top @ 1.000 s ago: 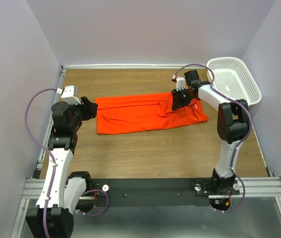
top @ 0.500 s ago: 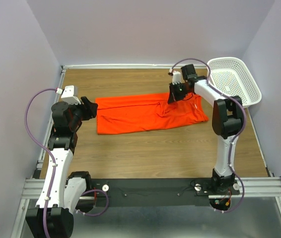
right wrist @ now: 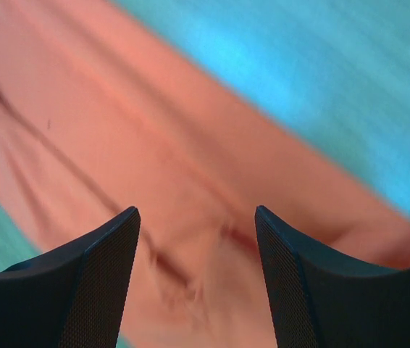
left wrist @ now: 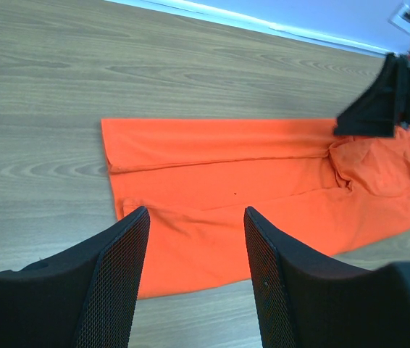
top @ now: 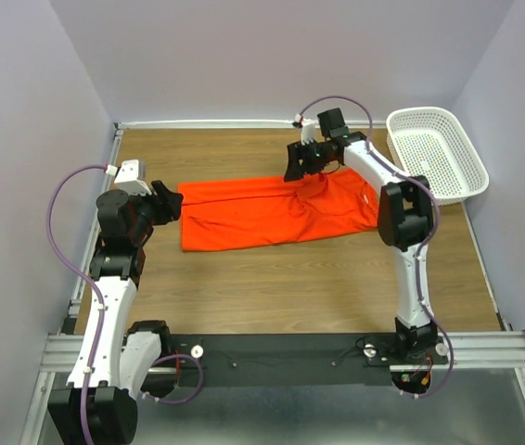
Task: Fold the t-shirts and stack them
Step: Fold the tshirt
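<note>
Plain bright orange-red cloth t-shirt [top: 262, 213] lies as a long, partly folded strip mid wooden counter [top: 272, 278]. Right hand [top: 298, 165] hovers at its far edge, fingers spread and empty. Left hand [top: 168, 202] is by the left end, also released. Looks mid-fold to me. Next up is pinching an end to fold it crosswise.

The right wrist view is smeared — the t-shirt [right wrist: 190, 181] a blur, its ends cut off.
</note>
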Tool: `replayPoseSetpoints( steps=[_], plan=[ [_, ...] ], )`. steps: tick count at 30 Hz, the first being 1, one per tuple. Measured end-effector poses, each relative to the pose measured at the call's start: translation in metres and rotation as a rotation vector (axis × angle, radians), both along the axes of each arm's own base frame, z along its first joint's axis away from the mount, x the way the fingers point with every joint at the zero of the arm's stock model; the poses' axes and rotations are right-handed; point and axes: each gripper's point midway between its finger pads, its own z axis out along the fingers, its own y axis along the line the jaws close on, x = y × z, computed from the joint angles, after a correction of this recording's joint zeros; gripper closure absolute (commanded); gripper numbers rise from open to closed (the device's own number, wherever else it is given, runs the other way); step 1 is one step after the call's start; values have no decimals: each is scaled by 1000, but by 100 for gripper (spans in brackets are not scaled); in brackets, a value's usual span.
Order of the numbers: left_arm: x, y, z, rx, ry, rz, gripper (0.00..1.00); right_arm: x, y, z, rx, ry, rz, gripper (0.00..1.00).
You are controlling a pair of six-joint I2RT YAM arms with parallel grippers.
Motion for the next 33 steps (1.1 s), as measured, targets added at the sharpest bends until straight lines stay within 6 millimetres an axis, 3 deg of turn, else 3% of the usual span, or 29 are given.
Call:
replayPoseSetpoints(
  steps=[2,4,7,10,13,17,20,24,29,33],
  plan=[
    [1,0,-1,-1,2,-1,37,-20,-13,4,-36,-19,41,30],
    [3,-1,-4,-2,12,-4,37,-47,-29,16,-75,-43,72,51],
    [5,-2,-9,-5,29,-12,37,-66,-50,50,-105,-121,64,57],
    [5,-3,-11,-7,34,-19,37,-68,-58,67,-88,-165,49,55],
    [5,-5,-12,-8,34,-25,37,-70,-61,45,-81,-108,38,52],
    [4,-6,-13,-8,38,-30,37,-76,-55,-11,-110,34,32,52],
    [4,-6,-14,-8,38,-31,37,-80,-51,-30,-128,79,30,52],
    [5,-7,-15,-10,44,-36,37,-79,-46,-29,-131,76,27,53],
    [5,-8,-18,-12,55,-42,37,-63,-43,-20,-130,40,8,57],
    [5,-9,-18,-13,55,-44,37,-55,-42,-29,-141,45,-4,60]
  ],
)
